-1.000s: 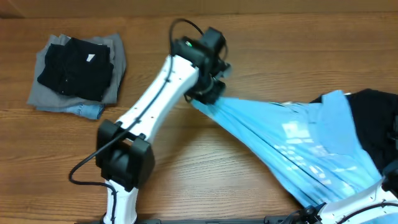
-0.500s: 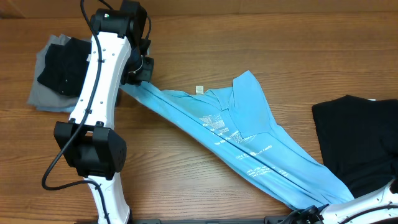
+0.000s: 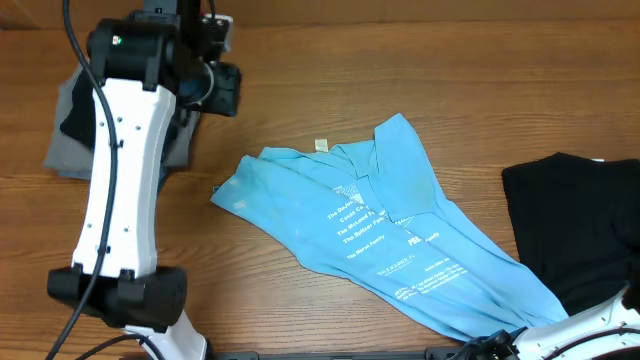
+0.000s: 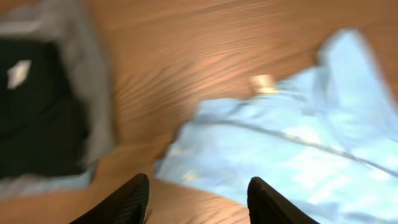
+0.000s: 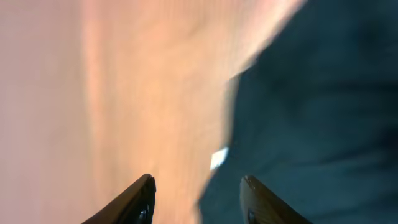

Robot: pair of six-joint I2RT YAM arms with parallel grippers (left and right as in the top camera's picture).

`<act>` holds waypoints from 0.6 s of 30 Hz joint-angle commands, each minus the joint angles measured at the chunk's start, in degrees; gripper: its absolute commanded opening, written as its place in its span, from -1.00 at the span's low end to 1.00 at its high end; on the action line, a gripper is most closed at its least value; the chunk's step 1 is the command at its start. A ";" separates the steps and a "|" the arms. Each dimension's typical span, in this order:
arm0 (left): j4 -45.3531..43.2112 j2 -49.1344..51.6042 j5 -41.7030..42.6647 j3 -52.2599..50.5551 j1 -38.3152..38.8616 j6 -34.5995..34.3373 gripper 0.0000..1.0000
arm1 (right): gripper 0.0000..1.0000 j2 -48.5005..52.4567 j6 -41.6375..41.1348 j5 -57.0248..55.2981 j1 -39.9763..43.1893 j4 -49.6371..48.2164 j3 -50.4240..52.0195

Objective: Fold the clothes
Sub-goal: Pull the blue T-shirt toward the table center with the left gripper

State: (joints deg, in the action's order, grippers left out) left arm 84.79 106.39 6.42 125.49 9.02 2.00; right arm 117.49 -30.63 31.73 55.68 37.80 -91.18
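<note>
The blue shirt (image 3: 380, 230) is lying loose on the table (image 3: 290, 300), slanting and rumpled, between the folded stack (image 3: 60, 155) and a black garment (image 3: 575, 215). The left gripper (image 4: 198, 200) is hanging with its fingers apart and gripping nothing, and so is the right gripper (image 5: 196, 200). The shirt's lower end seems to be lying right against the black garment, so I'm thinking a careless pinch there risks dragging both. Folding the shirt unflattened risks trapping creases.

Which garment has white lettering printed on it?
The sky-blue collared shirt, spread across the middle of the table. The black garment at the right shows no print, and the folded stack at far left shows plain black and grey.
</note>
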 commanded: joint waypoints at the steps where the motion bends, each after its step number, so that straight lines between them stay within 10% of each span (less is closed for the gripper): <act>1: -2.67 3.45 9.77 -0.94 7.02 9.33 0.18 | -0.03 -7.45 2.58 12.41 -4.61 0.07 -1.49; 18: -32.37 36.94 9.92 -1.03 22.64 14.75 0.78 | 0.00 -26.99 13.16 13.68 -17.00 25.75 -1.49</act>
State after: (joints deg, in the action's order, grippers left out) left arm 53.84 141.49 15.07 124.11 31.18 15.46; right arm 91.00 -20.34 45.91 38.81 62.19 -91.64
